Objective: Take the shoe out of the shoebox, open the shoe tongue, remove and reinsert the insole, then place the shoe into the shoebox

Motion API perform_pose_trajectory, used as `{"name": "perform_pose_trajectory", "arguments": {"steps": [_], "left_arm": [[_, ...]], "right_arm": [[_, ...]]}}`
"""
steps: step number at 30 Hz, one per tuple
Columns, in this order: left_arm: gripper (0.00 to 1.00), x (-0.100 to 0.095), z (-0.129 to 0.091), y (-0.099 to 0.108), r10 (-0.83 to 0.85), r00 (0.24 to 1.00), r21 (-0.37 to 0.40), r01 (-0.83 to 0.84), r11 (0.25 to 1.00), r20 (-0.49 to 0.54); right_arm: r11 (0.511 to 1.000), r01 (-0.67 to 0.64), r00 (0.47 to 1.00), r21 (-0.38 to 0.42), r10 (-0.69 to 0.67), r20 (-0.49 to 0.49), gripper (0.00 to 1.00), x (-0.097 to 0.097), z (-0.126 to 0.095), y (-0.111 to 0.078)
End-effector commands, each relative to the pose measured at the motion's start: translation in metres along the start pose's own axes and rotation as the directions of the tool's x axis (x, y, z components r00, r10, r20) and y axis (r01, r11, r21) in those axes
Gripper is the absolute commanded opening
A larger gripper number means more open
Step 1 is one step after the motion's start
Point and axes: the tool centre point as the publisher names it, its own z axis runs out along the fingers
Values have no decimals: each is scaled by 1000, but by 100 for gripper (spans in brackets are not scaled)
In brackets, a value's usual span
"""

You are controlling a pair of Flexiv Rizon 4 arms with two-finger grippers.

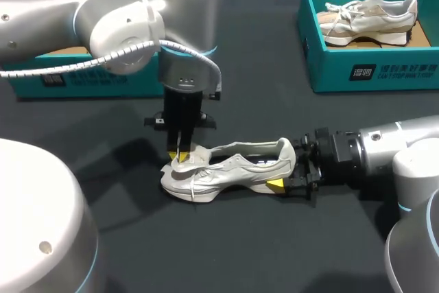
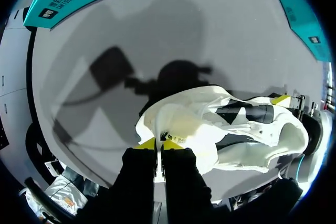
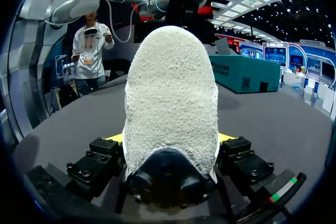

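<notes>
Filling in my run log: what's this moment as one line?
shoe: on table, out of box | left gripper: shut on tongue | right gripper: shut on shoe at heel

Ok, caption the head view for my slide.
Left tool pinches the shoe tongue while the right tool clamps the heel on the table.

Cream shoe (image 1: 230, 168) at centre, black inside. Teal box (image 1: 329, 66) upper right; second box (image 1: 130, 84), upper left, teal too; both brown inside. Black table (image 1: 274, 252).
</notes>
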Motion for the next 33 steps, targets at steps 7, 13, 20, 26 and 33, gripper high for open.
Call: {"name": "perform_pose_trajectory", "arguments": {"steps": [7, 13, 20, 26, 33], "left_arm": [[36, -7, 15, -8, -18, 998, 27, 16, 1000, 63], [47, -16, 15, -9, -20, 996, 47, 16, 999, 86], [49, -28, -2, -7, -7, 999, 66, 3, 998, 51], [47, -31, -43, -2, 68, 994, 56, -63, 996, -81], [48, -25, -89, 3, 265, 952, 82, -255, 964, -155]], "right_arm": [[1000, 0, 1000, 6, 0, 1, 0, 0, -1, -1], [1000, 0, 1000, 6, 0, 1, 0, 0, -1, -1], [1000, 0, 1000, 6, 0, 1, 0, 0, -1, -1], [1000, 0, 1000, 6, 0, 1, 0, 0, -1, -1], [1000, 0, 1000, 6, 0, 1, 0, 0, -1, -1]]}}
